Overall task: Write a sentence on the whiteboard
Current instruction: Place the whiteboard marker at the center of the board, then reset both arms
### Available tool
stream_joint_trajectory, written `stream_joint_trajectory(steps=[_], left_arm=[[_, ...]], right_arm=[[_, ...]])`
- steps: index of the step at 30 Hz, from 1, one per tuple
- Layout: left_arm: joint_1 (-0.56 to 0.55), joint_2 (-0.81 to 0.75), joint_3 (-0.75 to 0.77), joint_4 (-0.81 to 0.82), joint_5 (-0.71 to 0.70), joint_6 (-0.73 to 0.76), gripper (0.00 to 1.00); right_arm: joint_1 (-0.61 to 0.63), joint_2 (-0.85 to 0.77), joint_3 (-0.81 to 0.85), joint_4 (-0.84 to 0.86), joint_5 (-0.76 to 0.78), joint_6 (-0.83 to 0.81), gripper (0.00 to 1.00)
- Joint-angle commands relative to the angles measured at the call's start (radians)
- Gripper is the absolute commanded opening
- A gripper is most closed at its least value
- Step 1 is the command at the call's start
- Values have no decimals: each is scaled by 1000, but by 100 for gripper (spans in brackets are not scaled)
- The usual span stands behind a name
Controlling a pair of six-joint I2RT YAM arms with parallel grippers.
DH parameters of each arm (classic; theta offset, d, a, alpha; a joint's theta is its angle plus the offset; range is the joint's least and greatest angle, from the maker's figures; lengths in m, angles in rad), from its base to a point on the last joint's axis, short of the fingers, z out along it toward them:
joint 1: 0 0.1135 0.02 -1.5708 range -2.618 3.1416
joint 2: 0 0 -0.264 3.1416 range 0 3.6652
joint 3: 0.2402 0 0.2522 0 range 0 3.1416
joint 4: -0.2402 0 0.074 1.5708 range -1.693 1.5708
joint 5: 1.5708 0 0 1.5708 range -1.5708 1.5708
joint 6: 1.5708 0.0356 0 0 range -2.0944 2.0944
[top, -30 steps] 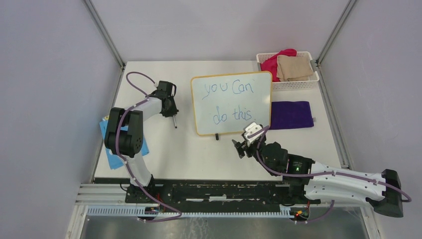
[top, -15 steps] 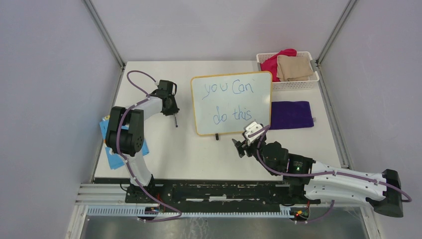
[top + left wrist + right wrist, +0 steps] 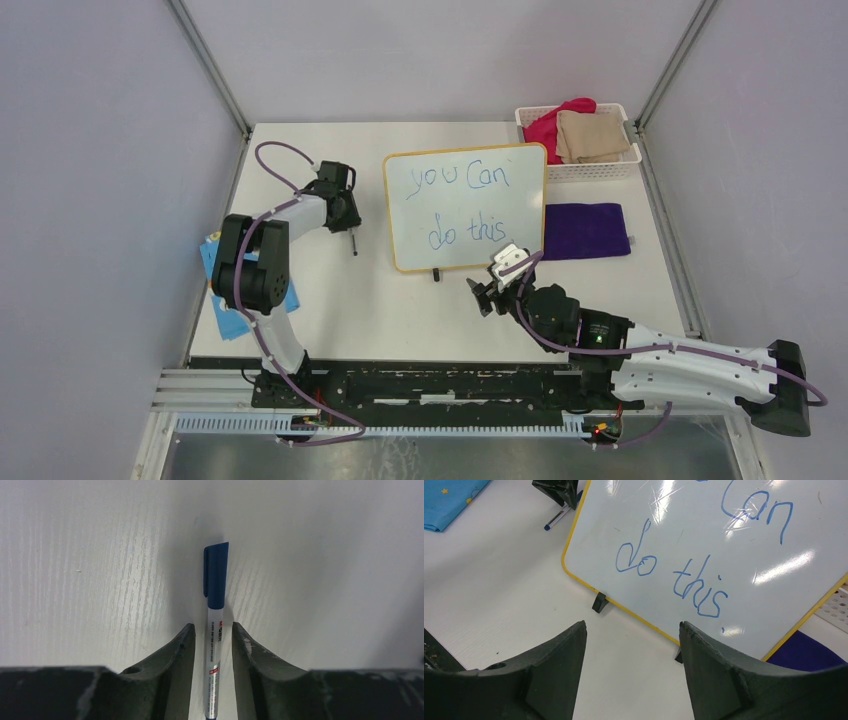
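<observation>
The whiteboard (image 3: 466, 207) stands tilted on two black feet at the table's middle. The sentence (image 3: 462, 180) "you Can do this." is on it in blue, in two lines, and it also shows in the right wrist view (image 3: 696, 587). My left gripper (image 3: 346, 226) is left of the board, low over the table. A blue-capped marker (image 3: 216, 575) lies between its fingers (image 3: 185, 650), with a small gap on each side. My right gripper (image 3: 492, 277) is open and empty, just in front of the board's near right corner (image 3: 631, 625).
A white basket (image 3: 590, 172) with red and beige cloths stands at the back right. A purple cloth (image 3: 585, 230) lies right of the board. A blue cloth (image 3: 215, 290) lies at the left edge, under my left arm.
My left gripper and the marker have shifted very slightly to the right. The right arm and the board have not moved.
</observation>
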Motion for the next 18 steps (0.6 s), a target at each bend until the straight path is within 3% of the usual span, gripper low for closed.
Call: stream_joint_trajectory(steps=[1,10,18], left_arm=[[1,-6,-48,-68,-15,12,42],[-9,-109,-67,-70,-47,-7,59],[-75,-446,-142,-53,-192,-24,72]], right_arm=[[3,-7,55,5,45,12,73],[3,-7,66,-29,45,18,73],[3,-9,92,-27,57,-12,74]])
